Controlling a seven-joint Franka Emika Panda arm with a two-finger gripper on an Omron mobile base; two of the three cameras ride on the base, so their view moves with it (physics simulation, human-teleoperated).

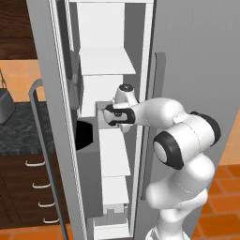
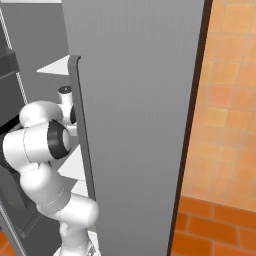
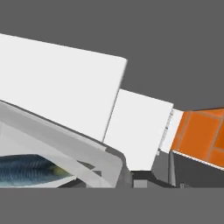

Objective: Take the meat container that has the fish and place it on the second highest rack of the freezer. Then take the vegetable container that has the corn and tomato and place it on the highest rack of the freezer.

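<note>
One meat container (image 3: 65,144) sits gripped against the hand (image 1: 107,115).

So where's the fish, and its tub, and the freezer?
fish (image 3: 26,170): hand view, on its silvery side.
meat container (image 3: 103,159): hand view, on the grey rim near the corner.
freezer (image 1: 105,61): left base view, on a white inner shelf.

Base views flank the freezer (image 1: 108,61); hand view sits inside it.
</note>
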